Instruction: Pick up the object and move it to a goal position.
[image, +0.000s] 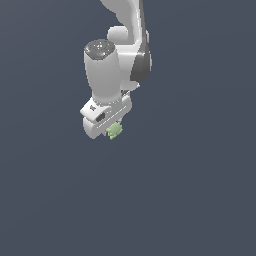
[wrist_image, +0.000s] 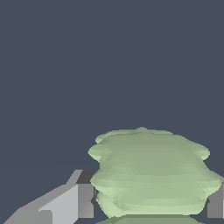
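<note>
Seen in the exterior view just above frame centre: a white, blocky robot gripper (image: 112, 129) pointing downward, hanging from the rounded white and grey arm (image: 120, 55) that descends from the top edge. Tucked under the gripper's lower right corner, a tiny pale green, lumpy, ridged object (image: 114, 131), touching the gripper body and mostly free below it. Filling the lower right of the wrist view, the same pale green piece (wrist_image: 151, 173), its stacked ridges running across, with a grey fingertip (wrist_image: 85, 200) pressed against one flank and a sliver of a second one at the right edge. Closed tight on the object, judging by both pads meeting its sides with no gap visible.

Nothing but flat dark blue-grey surface (image: 200, 200) everywhere else; no goal marker visible, and no shadow, so height above the surface impossible to tell.

Main risks, as a judgement:
- Slipping out during transport, since lumpy, ridged sides give the flat pads only uneven contact.
- Twisting between the pads under a quick swing or sudden stop, ending in a tilted hold.
- Dropping short of the goal if the squeeze is relaxed early.
- Scraping along the surface if travel happens too low, given the piece protruding beneath the gripper.
</note>
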